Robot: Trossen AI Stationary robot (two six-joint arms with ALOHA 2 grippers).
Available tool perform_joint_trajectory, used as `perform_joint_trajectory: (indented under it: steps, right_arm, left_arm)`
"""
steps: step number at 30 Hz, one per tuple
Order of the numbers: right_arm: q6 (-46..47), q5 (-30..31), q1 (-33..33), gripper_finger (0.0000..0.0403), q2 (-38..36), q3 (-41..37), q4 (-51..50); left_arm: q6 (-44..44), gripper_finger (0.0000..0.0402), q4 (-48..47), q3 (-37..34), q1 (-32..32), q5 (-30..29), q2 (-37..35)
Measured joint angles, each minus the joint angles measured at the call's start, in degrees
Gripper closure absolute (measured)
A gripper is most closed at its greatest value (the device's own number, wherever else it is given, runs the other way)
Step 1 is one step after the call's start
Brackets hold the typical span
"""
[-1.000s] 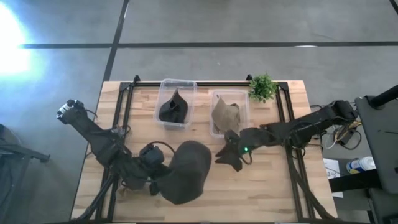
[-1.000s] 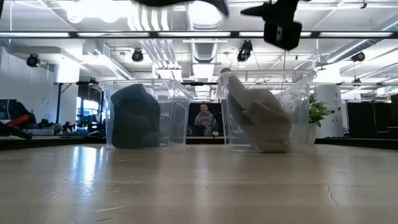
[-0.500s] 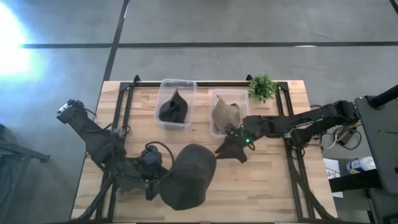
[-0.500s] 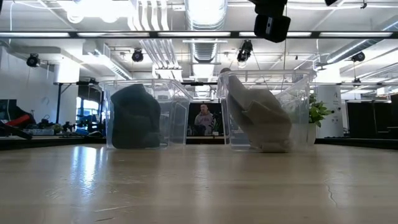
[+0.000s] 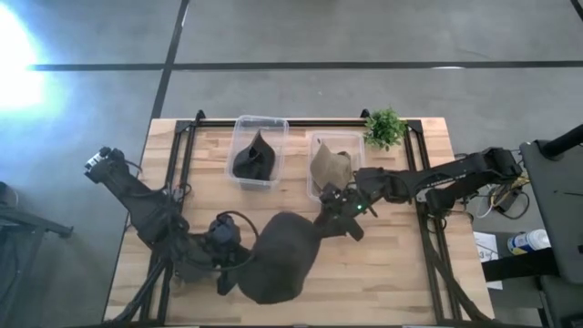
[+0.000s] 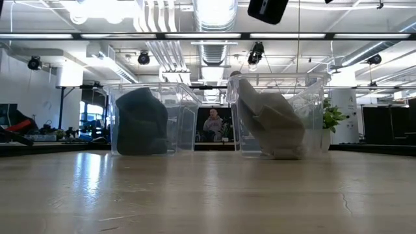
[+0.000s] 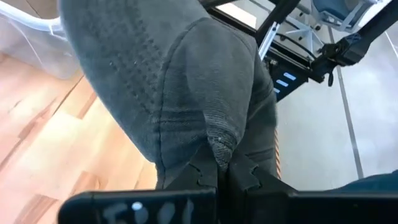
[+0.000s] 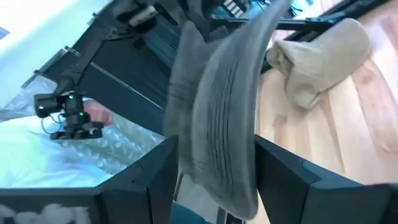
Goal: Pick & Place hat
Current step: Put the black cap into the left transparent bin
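Observation:
A dark grey knit hat (image 5: 281, 260) hangs in the air over the table's near middle, held by my left gripper (image 5: 240, 261), which is shut on it at its left side. My right gripper (image 5: 330, 217) is open at the hat's far right edge (image 5: 314, 225). In the right wrist view that edge (image 8: 217, 124) stands between the two fingers. The low view does not show the hat, only part of an arm (image 6: 266, 8) at the top. My left gripper pinches a bunched fold of the knit (image 7: 219, 142) between its two fingers, coming slanted downward from the table's left. The hat is lifted clear and bulges out beyond the fingers. My right gripper: the hat's edge passes between its open fingers (image 8: 283, 177); I cannot tell whether they touch it.
Two clear bins stand at the far middle: the left bin (image 5: 239, 128) holds a dark hat (image 5: 255, 157), the right bin (image 5: 357, 144) a tan hat (image 5: 330, 167). A small green plant (image 5: 384, 128) stands right of them. Black rails (image 5: 187, 159) run along both table sides.
My left gripper has moved slightly toward the near edge and swung the hat, so its free edge now reaches toward the right gripper. My right gripper has risen; the hat's edge now lies between its fingers.

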Motion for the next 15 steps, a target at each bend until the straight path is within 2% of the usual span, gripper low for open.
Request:
perform_joint_trajectory:
  steps: [7, 15]
  right_arm:
    - [-1.5, -0.1, 0.0, 0.0220, 0.3, 2.4, -0.2]
    - [-1.5, -0.2, 0.0, 0.0269, 2.7, 3.5, -0.5]
  left_arm:
    - [0.0, 0.0401, 0.3, -0.3, 1.5, -0.7, 0.8]
    - [2.8, 0.0401, 0.5, -0.3, 3.1, -2.7, 0.9]
